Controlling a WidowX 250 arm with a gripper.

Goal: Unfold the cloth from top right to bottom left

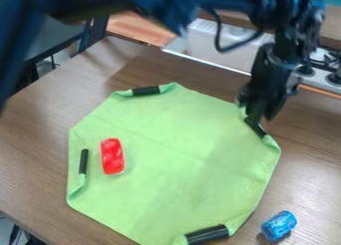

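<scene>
Above a wood-topped table [47, 189], a black two-finger gripper [258, 114] hangs down at the upper right edge of a green cloth [160, 154], close by a black band [255, 128] on that corner. The gripper is partly open, but whether it is pinching the fabric cannot be told from this angle. The cloth lies largely flat across the middle of the table, its corners turned in to give it a roughly eight-sided outline, with faint creases running over its surface.

Three more dark pieces mark the folds: a black strip [146, 90] at the top, a narrow black strip [83, 161] on the left and a thicker black roll [207, 234] at the bottom. A small red object [112, 156] rests on the left part of the cloth, just beside the narrow strip. Off the cloth, a shiny blue cylinder [278, 225] lies on the table at the lower right. Beyond the table's far edge, black stove grates [326, 60] are seen at the upper right.
</scene>
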